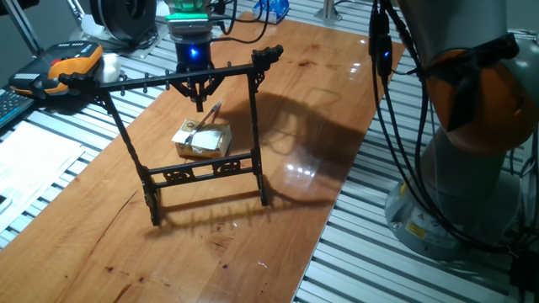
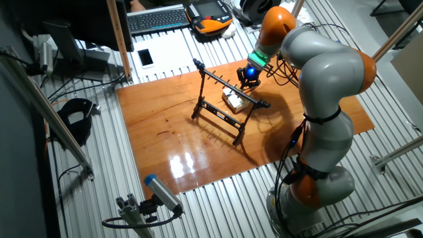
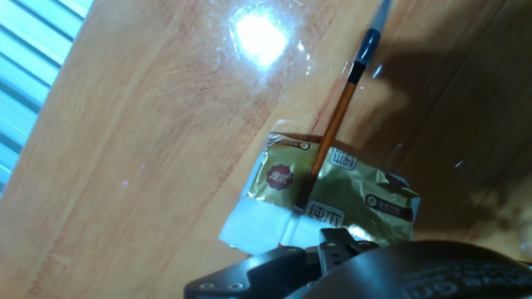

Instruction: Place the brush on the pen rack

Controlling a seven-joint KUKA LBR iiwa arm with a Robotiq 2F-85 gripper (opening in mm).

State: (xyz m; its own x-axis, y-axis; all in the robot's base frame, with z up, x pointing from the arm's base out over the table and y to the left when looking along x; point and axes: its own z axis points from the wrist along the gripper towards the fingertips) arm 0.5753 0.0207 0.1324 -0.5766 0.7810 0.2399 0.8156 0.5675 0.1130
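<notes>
Hand view shows the brush [image 3: 337, 133] as a thin orange-brown stick with a dark ferrule, running from the upper right down toward the pincer, its lower part crossing a gold foil packet [image 3: 332, 199] that lies flat on the wooden worktop [image 3: 150, 141]. The brush rests on the packet. Only the dark body of the pincer fills the bottom edge here, so I cannot tell how wide the fingers stand, but they do not have hold of the handle.

In one fixed view the pincer [image 1: 200, 99] hangs just behind the top bar of the pen rack [image 1: 194, 126], and the brush [image 1: 212, 112] lies below it, propped on the packet [image 1: 202, 140], which sits between the rack's uprights on the far side.

The risks, as I judge them: the pincer is very near the pegged bar, so a careless rise could knock it and tip the light frame. If the hold on the thin handle is weak or off-centre, the brush may swing or slip out. The brush also has to clear the bar before it can settle on the pegs, or it will catch there.
</notes>
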